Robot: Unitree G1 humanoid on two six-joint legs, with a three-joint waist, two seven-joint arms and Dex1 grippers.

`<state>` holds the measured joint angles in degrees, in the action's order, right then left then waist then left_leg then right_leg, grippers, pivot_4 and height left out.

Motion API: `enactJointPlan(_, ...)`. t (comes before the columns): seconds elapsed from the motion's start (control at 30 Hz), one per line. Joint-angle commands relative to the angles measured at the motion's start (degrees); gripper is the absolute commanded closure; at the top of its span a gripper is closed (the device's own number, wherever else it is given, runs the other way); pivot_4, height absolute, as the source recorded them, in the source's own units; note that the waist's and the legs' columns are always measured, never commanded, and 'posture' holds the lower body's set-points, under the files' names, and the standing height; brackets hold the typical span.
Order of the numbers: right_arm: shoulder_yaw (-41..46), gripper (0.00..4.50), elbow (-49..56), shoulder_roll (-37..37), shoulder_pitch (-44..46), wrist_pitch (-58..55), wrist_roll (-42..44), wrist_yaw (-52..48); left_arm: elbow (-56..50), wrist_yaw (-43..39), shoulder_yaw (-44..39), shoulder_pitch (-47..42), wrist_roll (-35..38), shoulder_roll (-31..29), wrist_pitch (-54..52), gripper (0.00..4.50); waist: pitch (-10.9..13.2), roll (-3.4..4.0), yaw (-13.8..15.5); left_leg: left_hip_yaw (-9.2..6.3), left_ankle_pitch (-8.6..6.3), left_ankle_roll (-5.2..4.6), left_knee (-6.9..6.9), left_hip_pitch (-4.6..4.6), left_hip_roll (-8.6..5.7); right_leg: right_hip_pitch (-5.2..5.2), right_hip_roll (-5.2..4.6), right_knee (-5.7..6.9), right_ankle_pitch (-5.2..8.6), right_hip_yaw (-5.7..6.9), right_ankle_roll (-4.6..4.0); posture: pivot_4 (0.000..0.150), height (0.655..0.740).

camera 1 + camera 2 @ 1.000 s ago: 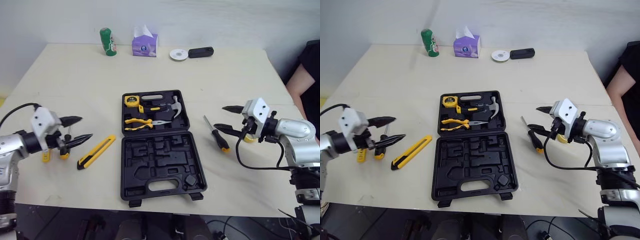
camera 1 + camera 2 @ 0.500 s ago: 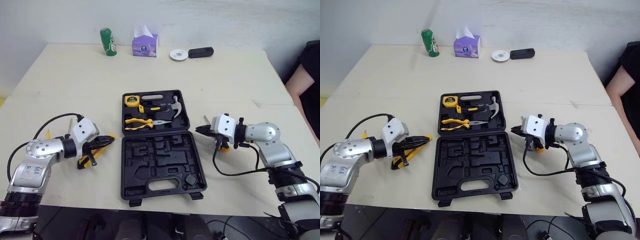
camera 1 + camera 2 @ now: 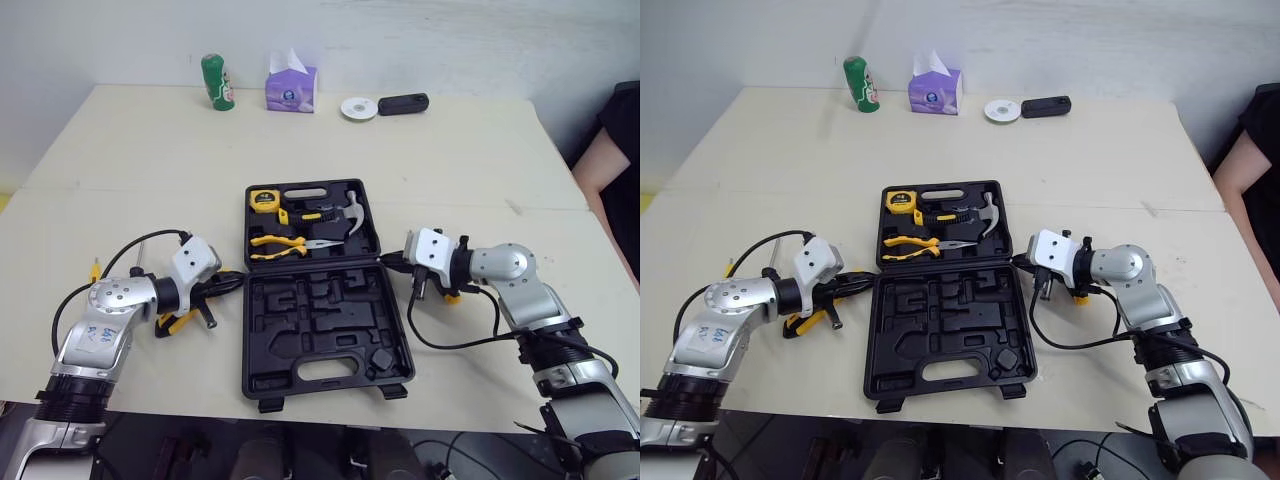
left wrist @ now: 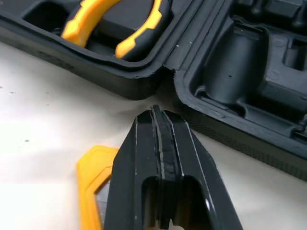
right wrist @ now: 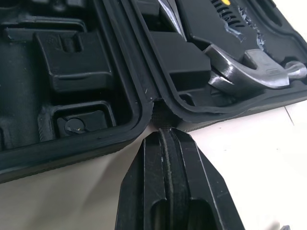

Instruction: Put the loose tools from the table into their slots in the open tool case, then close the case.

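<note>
At table centre: the tool case (image 3: pixel 325 335) is laid open, of black moulded plastic; the angular recesses of its near half are bare.
Far half: a round yellow tape measure (image 3: pixel 263 200), yellow-handled pliers (image 3: pixel 275 243) and a steel-headed hammer (image 5: pixel 249 67) are seated.
Left gripper (image 3: pixel 232 283): smooth black fingers are pressed together on nothing, beside the case's left hinge corner, over the flat yellow utility knife (image 4: pixel 93 191).
Right gripper (image 3: pixel 392 259): fingers are pressed flat together, just beside the right hinge corner.
Screwdriver (image 3: pixel 449 296): its yellow handle is seen on the table by the right wrist.

Right gripper (image 5: pixel 165 134): pressing its fingers together, pointing at the hinge seam of the tool case (image 5: pixel 72 62).
Hammer (image 5: pixel 249 67): lying in its slot.
Table (image 5: pixel 268 148): showing beneath the fingers.
</note>
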<state>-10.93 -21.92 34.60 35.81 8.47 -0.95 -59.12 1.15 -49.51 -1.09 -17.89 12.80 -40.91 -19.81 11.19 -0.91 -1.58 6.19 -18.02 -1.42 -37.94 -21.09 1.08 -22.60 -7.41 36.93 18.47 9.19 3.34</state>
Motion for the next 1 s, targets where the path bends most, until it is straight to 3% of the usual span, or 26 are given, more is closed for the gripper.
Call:
enactJointPlan(0.03,0.1,4.50,-0.3,-0.2,2.2,0.3,0.0,-0.4,0.2,0.5,0.1,-1.7,-0.8,0.4,1.3,4.43,0.0,0.00,0.0,-0.01,0.00,0.00,-0.01,-0.01,0.00,0.00,0.00,0.00,0.00,0.01,0.00,0.150,0.7400)
enactJointPlan(0.43,-0.7,4.50,2.5,-0.6,1.1,0.5,0.8,-3.5,6.8,-1.3,3.0,-7.2,-3.4,3.1,6.0,4.43,0.0,0.00,0.1,-0.05,0.03,-0.05,-0.11,-0.05,-0.02,0.03,0.00,0.01,-0.04,0.03,0.06,0.150,0.7400)
enactJointPlan(0.83,0.9,4.50,17.5,4.3,-7.8,-6.0,4.1,-7.3,6.0,-6.1,6.4,-8.8,-4.2,5.1,7.6,4.43,0.0,0.00,1.5,-0.11,-0.01,-0.13,-0.13,-0.14,-0.07,0.04,-0.02,-0.07,-0.07,0.09,0.10,0.150,0.7400)
enactJointPlan(1.0,1.9,4.50,18.8,6.5,-9.4,-6.9,3.6,-7.1,5.3,-7.1,6.2,-7.6,-4.5,4.5,6.8,4.43,0.0,0.00,1.5,-0.11,-0.02,-0.13,-0.13,-0.15,-0.08,0.05,-0.02,-0.09,-0.08,0.09,0.12,0.150,0.7400)
